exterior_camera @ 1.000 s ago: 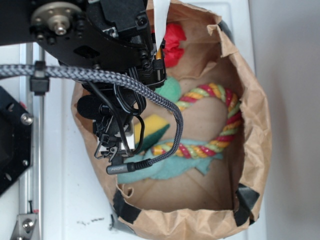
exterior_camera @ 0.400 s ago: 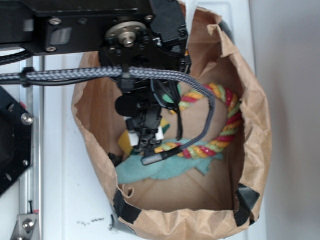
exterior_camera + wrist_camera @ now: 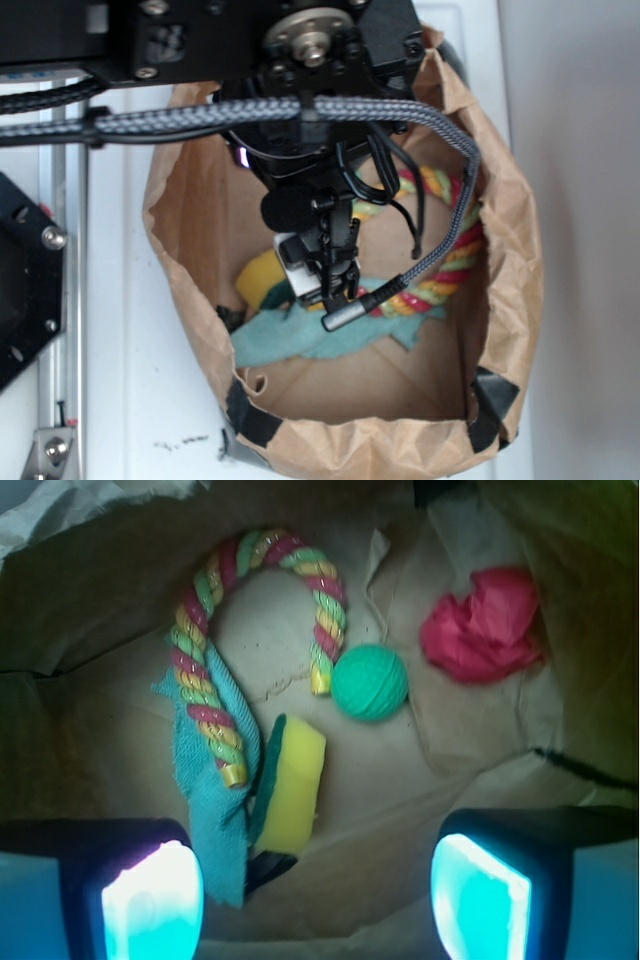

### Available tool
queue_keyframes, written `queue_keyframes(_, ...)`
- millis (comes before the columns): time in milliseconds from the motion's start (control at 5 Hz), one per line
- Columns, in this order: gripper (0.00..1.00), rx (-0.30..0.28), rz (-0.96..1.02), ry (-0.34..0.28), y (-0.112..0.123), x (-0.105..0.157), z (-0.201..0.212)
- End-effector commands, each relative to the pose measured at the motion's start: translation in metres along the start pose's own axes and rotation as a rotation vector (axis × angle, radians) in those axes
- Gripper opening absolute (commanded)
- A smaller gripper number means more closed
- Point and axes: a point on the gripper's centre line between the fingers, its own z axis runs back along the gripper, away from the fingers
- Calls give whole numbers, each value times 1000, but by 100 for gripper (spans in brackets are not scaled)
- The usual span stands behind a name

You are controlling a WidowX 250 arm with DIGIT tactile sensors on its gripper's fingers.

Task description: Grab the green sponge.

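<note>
Brown paper bag (image 3: 90, 610) walls close in the scene. Inside, the green sponge (image 3: 292, 783) lies on the bag floor, wedged against the teal cloth (image 3: 215, 810), just beyond the rope toy's (image 3: 215, 640) end. Its long axis runs away from the tool (image 3: 315, 890), which hangs released, sponge left of centre. Since a second ago, the tool has swung rightward over the bag.

Your arm (image 3: 300, 60) reaches in from the upper left and the wrist points straight down. The gripper (image 3: 318, 900) has its jaws spread wide apart, with nothing between them; both fingers (image 3: 150, 895) glow bright.
</note>
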Motion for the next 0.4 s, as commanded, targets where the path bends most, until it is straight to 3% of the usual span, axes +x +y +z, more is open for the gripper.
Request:
queue_keyframes(0, 100, -6, 69, 0, -3, 4, -5)
queue_keyframes(200, 100, -7, 38, -78, -9, 5, -22)
